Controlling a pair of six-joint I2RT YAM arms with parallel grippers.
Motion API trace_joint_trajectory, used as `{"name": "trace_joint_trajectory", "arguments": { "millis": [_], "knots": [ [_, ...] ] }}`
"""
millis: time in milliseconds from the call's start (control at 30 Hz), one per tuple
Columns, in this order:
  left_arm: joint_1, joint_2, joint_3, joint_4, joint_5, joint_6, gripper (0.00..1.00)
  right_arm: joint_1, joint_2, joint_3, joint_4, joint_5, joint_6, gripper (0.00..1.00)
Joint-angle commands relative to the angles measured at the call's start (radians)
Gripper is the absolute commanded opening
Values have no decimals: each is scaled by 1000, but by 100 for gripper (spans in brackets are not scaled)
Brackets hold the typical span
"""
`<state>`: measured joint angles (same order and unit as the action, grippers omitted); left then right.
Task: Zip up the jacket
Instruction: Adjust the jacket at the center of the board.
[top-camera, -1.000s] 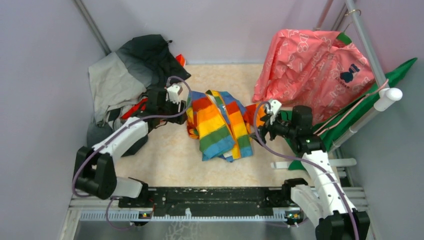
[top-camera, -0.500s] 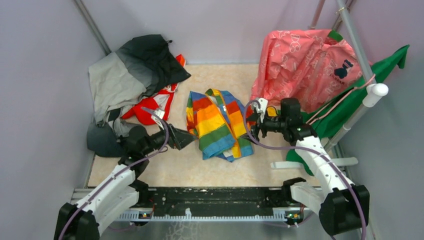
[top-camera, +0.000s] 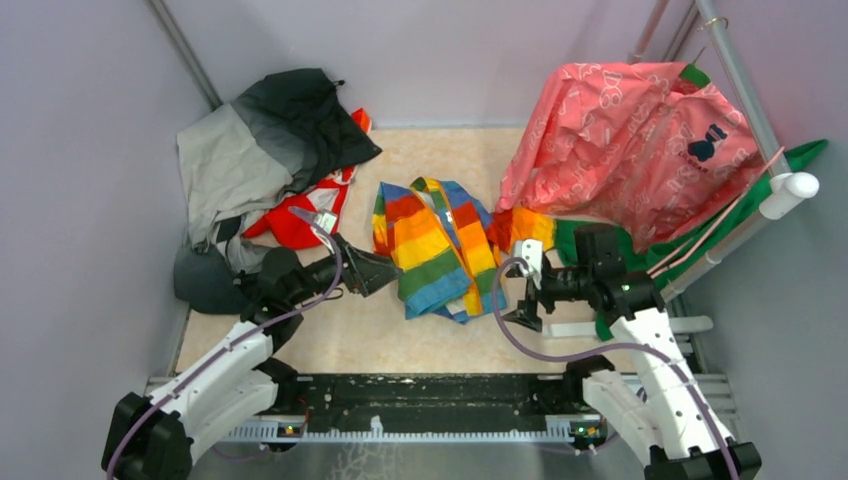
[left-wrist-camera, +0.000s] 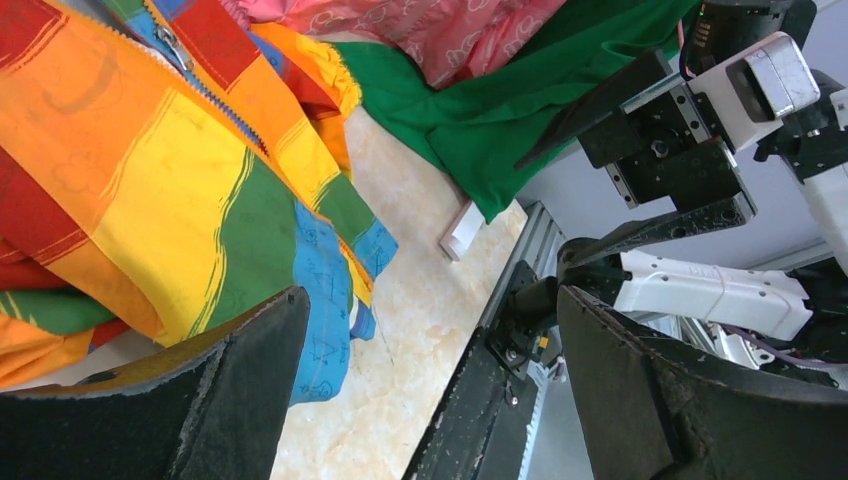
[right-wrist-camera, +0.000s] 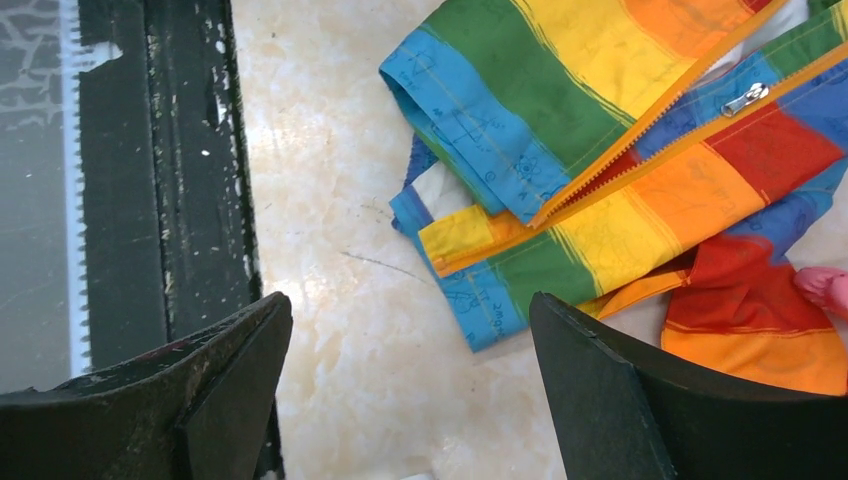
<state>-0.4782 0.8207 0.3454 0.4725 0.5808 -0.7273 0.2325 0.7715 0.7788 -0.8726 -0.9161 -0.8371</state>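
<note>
The rainbow-striped jacket (top-camera: 438, 248) lies crumpled in the middle of the table, its orange zipper (right-wrist-camera: 640, 120) partly open with the silver pull (right-wrist-camera: 747, 98) well up the track. It also shows in the left wrist view (left-wrist-camera: 190, 190). My left gripper (top-camera: 385, 270) is open and empty, just left of the jacket's lower left edge. My right gripper (top-camera: 523, 298) is open and empty, well above the bare table to the right of the jacket's blue hem (right-wrist-camera: 470, 130).
A grey-and-black jacket (top-camera: 265, 140) is piled at the back left over a red garment (top-camera: 300, 222). A pink patterned garment (top-camera: 630, 135) hangs at the back right over green cloth (top-camera: 700, 225) and a metal rack (top-camera: 735, 85). The black rail (top-camera: 430, 395) runs along the near edge.
My left arm pulled back from the jacket's top left and now sits at its lower left. My right gripper moved from the jacket's right side toward the near edge. The pink garment swayed.
</note>
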Motion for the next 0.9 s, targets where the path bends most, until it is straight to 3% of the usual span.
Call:
{"name": "trace_joint_trajectory", "arguments": {
  "millis": [0, 167, 300, 400, 500, 600, 867],
  "knots": [
    [-4, 11, 45, 26, 38, 6, 98, -4, 14, 119, -149, -1, -77, 89],
    [-5, -32, 15, 35, 35, -54, 98, 35, 110, 194, -315, -48, -152, 89],
    [-5, -101, -15, 28, 8, -111, 97, 128, 94, 151, -267, 53, -104, 89],
    [-5, -149, -2, -26, -15, -117, 97, 184, 140, 226, -337, 105, -148, 89],
    [-4, -179, 28, -87, -31, -105, 97, 211, 173, 325, -370, 53, -154, 90],
    [-5, -195, 58, -133, -47, -101, 97, 246, 208, 367, -280, 54, -56, 90],
    [-4, -202, 69, -201, -75, -116, 97, 338, 313, 463, -49, 270, 172, 89]
  ]
}}
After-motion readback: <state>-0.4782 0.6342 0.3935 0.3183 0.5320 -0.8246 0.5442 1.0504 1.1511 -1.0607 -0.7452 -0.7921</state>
